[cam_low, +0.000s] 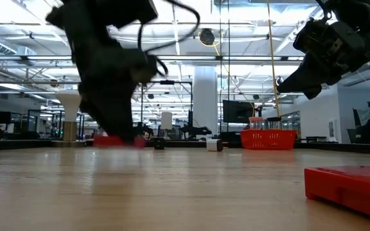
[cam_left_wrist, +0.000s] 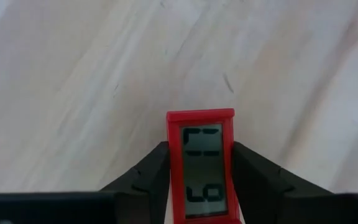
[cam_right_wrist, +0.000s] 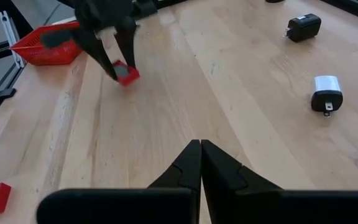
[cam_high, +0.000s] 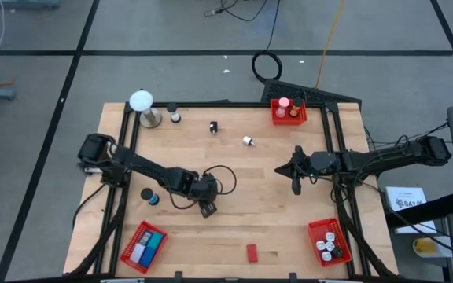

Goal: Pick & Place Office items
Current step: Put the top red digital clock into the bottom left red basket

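My left gripper (cam_high: 208, 208) stands at the table's near left of centre, pointing steeply down. It is shut on a small red flat piece with a grey digit display (cam_left_wrist: 201, 165). The right wrist view shows this piece (cam_right_wrist: 127, 73) at the left fingertips, and the low view shows it (cam_low: 117, 141) a little above the table. My right gripper (cam_right_wrist: 200, 149) hovers shut and empty over the right half of the table (cam_high: 285, 168). A black plug block (cam_right_wrist: 303, 27) and a white one (cam_right_wrist: 325, 93) lie flat on the wood. My left gripper pinches the red display piece by its two long sides (cam_left_wrist: 170, 168) between the two fingers, with the display facing the wrist. The fingers come from above, slanting down. The piece is held in the air, just above the tabletop.
Red mesh baskets stand at the far right (cam_high: 289, 112), near left (cam_high: 142, 244) and near right (cam_high: 328, 240). A red block (cam_high: 252, 252) lies near the front edge. A blue roll (cam_high: 149, 196) lies left of my left gripper. A white ball on a stand (cam_high: 141, 102) is far left.
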`<state>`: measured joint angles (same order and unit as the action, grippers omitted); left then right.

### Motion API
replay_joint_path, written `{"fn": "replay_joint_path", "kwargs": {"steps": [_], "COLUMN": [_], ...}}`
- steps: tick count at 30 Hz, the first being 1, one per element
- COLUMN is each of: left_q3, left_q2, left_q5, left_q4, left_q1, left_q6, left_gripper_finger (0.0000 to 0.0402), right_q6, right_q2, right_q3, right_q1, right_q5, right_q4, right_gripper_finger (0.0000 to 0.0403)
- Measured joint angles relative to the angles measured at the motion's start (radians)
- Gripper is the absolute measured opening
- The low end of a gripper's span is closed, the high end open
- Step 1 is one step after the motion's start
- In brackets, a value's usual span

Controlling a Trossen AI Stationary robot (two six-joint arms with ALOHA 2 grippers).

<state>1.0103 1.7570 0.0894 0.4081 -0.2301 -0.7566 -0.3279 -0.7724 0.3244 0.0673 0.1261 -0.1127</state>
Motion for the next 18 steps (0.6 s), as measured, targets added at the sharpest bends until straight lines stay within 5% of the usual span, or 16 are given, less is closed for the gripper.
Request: {"fn": "replay_joint_path", "kwargs": {"steps": [8, 18], "left_q3": [0.000, 0.001], "left_q2": [-0.255, -0.417], "left_q5": [0.028, 0.137], "left_q4": [0.197, 0.391], "left_q1": [-0.107, -0.513], "left_q6": [-0.197, -0.741], "left_gripper_finger": [0.0146, 0.0146], "right_q6": [0.000, -0.001], "right_q2": [0.000, 0.000], "right_q3": [0.000, 0.000], "right_q1": [0.000, 0.000], "right_q5": [0.000, 0.003], "right_q4": [-0.003, -0.003], "right_gripper_finger": [0.0001, 0.0001]}}
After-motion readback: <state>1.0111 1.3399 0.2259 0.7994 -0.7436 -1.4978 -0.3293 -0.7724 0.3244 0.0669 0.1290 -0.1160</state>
